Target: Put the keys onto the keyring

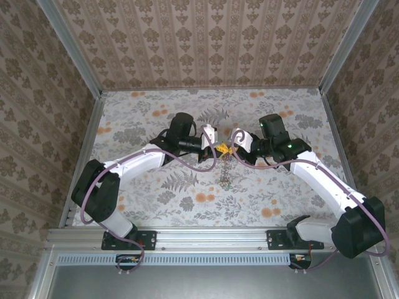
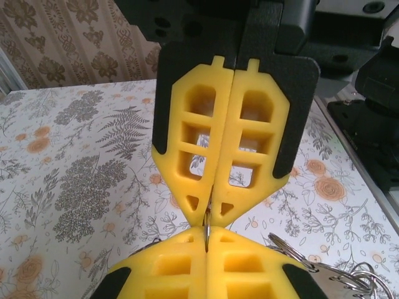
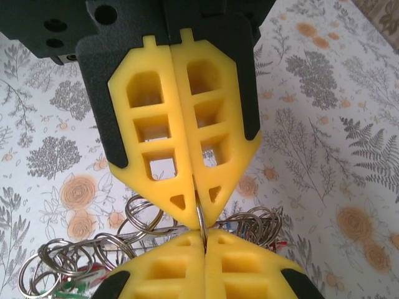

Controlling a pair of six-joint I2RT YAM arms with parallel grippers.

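Observation:
My two grippers meet tip to tip above the middle of the table, the left gripper (image 1: 217, 148) facing the right gripper (image 1: 230, 149). Both are shut on the same thin silvery wire of the keyring (image 2: 206, 232), seen edge-on between the yellow pads. In the left wrist view my left gripper (image 2: 206, 242) is at the bottom and the right gripper (image 2: 209, 212) comes in from above. In the right wrist view my right gripper (image 3: 204, 242) faces the left gripper (image 3: 197, 212), with the keyring (image 3: 201, 222) pinched between them. The keys (image 3: 65, 268) hang below in a bunch of small split rings, also seen from above (image 1: 225, 177).
The floral tablecloth (image 1: 274, 193) covers the table. Patterned walls (image 1: 212, 43) close the back and both sides, with metal rails (image 1: 84, 156) along the edges. More split rings (image 2: 336, 274) hang beside my left fingers at the lower right.

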